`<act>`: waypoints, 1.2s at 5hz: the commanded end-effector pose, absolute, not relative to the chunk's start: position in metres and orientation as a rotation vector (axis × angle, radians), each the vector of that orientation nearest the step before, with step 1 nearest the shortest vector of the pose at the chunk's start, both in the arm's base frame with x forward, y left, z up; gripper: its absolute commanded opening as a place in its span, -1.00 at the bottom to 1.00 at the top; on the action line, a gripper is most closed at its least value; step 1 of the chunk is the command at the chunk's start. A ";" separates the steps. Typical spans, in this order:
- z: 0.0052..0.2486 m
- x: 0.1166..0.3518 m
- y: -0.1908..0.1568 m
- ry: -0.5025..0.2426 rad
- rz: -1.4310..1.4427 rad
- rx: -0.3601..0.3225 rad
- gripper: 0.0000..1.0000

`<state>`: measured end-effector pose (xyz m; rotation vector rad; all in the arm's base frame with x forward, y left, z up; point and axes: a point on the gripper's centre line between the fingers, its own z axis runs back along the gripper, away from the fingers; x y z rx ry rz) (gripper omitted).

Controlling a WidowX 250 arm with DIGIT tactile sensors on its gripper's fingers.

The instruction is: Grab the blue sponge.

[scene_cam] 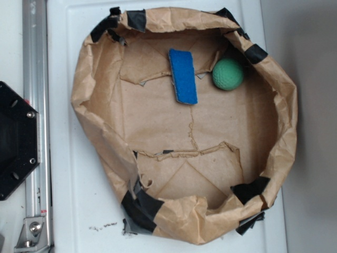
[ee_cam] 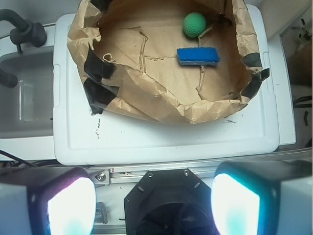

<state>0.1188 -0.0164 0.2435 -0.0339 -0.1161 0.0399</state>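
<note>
The blue sponge (scene_cam: 182, 76) lies flat on the floor of a brown paper basin (scene_cam: 105, 121), near its far wall, long side running front to back. In the wrist view the blue sponge (ee_cam: 198, 56) lies crosswise inside the paper basin (ee_cam: 161, 100). A green ball (scene_cam: 228, 74) sits just right of the sponge; in the wrist view the green ball (ee_cam: 194, 24) lies beyond it. My gripper (ee_cam: 154, 205) is open and empty, its two glowing pads (ee_cam: 71, 205) wide apart, far back from the basin over the black robot base. The gripper does not show in the exterior view.
The paper basin has crumpled raised walls patched with black tape (scene_cam: 142, 203) and sits on a white lid (ee_cam: 161, 137). The black robot base (scene_cam: 16, 139) and a metal rail (scene_cam: 36, 79) lie at the left. A grey tub (ee_cam: 24, 93) stands beside the lid.
</note>
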 end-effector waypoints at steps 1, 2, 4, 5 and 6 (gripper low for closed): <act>0.243 0.119 -0.016 -0.116 0.040 -0.034 1.00; 0.219 0.169 0.011 -0.225 -0.151 -0.061 1.00; 0.148 0.273 0.033 -0.219 -0.518 0.043 1.00; 0.105 0.289 0.021 -0.100 -0.642 0.206 1.00; 0.079 0.280 0.017 -0.068 -0.745 0.181 1.00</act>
